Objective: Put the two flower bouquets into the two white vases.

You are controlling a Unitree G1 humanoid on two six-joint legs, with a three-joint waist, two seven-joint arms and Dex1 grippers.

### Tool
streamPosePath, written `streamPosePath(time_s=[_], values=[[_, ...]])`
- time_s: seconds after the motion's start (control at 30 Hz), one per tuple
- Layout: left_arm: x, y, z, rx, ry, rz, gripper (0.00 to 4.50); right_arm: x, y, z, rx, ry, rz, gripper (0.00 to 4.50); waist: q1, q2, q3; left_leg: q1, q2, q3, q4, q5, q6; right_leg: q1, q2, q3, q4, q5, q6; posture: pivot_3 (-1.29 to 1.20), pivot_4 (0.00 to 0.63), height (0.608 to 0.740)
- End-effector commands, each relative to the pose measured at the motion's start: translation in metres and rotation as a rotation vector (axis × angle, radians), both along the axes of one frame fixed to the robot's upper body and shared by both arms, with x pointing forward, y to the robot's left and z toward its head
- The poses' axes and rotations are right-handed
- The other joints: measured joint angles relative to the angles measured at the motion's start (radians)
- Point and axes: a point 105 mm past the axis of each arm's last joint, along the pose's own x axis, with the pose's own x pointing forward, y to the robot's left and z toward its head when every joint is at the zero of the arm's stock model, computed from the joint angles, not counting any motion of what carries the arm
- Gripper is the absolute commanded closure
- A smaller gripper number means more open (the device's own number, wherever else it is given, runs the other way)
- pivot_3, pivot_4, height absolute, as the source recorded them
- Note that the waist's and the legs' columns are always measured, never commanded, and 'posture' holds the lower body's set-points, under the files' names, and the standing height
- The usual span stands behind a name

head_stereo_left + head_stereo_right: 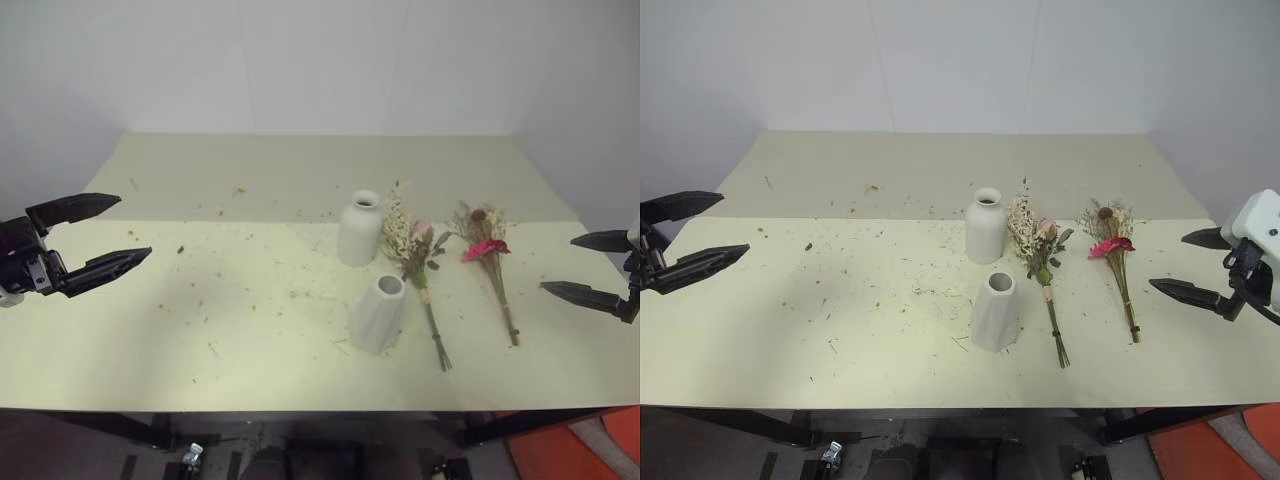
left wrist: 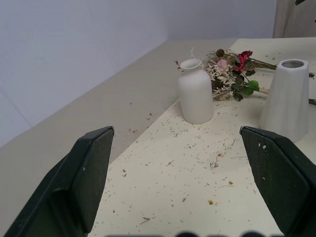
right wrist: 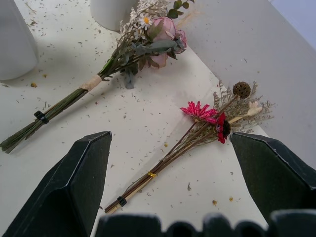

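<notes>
white vases point(image 1: 361, 229) point(image 1: 380, 313) upright mid-table, both bouquets point(image 1: 418, 262) point(image 1: 489, 259) flat beside them; left gripper point(image 1: 100, 236), right gripper point(image 1: 590, 266) spread wide, empty.

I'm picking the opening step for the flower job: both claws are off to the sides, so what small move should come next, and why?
Probably bring the right claw in and down toward the stems of the magenta bouquet. It lies flat on the table, nearest that side, and the claw is open and empty. The pink and cream bouquet and both white vases sit further in; the left claw is far from everything.
</notes>
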Motion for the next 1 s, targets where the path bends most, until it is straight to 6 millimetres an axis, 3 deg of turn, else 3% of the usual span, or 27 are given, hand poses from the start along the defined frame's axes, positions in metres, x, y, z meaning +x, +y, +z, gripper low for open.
streamPosePath(time_s=[0.03,0.4,0.57,0.67,0.87,1.0], values=[[-0.004,-0.001,0.012,0.031,-0.047,-0.001,0.05,-0.001,0.002,0.007,-0.027,-0.024,-0.009,0.00,0.000,0.000,0.000,0.000,0.000,0.000,0.000,0.000,0.000,0.000,0.000,0.000,0.000,0.000,0.000,0.00,0.150,0.740],[-0.001,-0.008,0.011,0.024,-0.044,-0.033,0.05,0.005,0.001,0.002,-0.021,-0.014,-0.057,0.00,-0.001,0.000,0.000,0.000,0.000,0.000,0.000,0.000,0.000,-0.001,0.000,0.000,0.000,0.000,0.000,0.00,0.150,0.740],[0.012,-0.034,0.003,0.029,-0.009,-0.148,0.05,0.024,0.009,-0.016,0.030,0.089,-0.116,0.00,-0.001,0.000,0.000,0.001,0.000,0.001,0.000,0.000,0.000,0.000,0.000,0.001,0.000,0.000,-0.001,0.00,0.150,0.740],[0.026,-0.064,-0.003,0.048,-0.003,-0.253,0.05,0.046,0.015,-0.033,0.042,0.145,-0.207,0.00,0.000,0.000,0.000,0.000,0.000,0.001,0.000,0.000,0.000,-0.001,0.001,0.001,0.000,0.001,-0.001,0.00,0.150,0.740],[0.047,-0.118,-0.002,0.067,-0.007,-0.441,0.05,0.084,0.007,-0.049,0.120,0.234,-0.436,0.00,0.001,-0.001,0.000,-0.007,-0.004,0.001,0.000,0.000,0.000,-0.008,0.001,0.002,0.000,0.008,-0.008,0.00,0.150,0.740],[0.057,-0.137,-0.007,0.137,0.017,-0.494,0.05,0.100,0.005,-0.062,0.140,0.260,-0.503,0.00,-0.001,-0.001,0.000,-0.016,-0.005,0.001,0.000,0.000,0.000,-0.017,0.001,0.003,0.001,0.009,-0.008,0.00,0.150,0.740]])
